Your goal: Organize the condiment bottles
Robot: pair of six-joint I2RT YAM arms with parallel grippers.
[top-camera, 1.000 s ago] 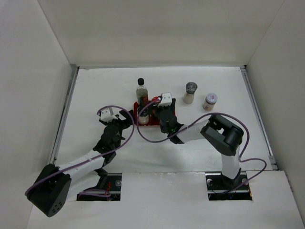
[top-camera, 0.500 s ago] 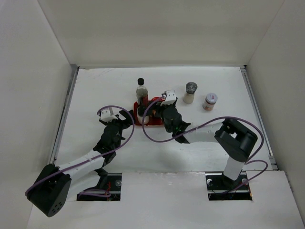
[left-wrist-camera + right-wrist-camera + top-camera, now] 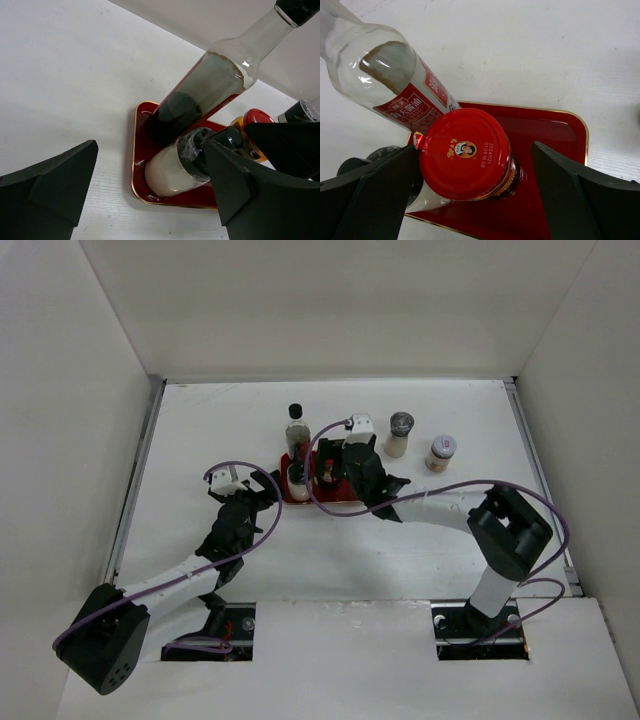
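The red-capped orange glass jar (image 3: 464, 152) is framed upright on the flat red tray (image 3: 555, 150), between the spread fingers of the right gripper (image 3: 475, 150). The left gripper (image 3: 151, 150), likewise spread, is held farther off

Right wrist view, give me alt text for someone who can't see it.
A round red-lidded glass jar stands on a flat red rectangular tray, between the open jaws of the right gripper. A tall clear glass bottle with a red label stands beside it.
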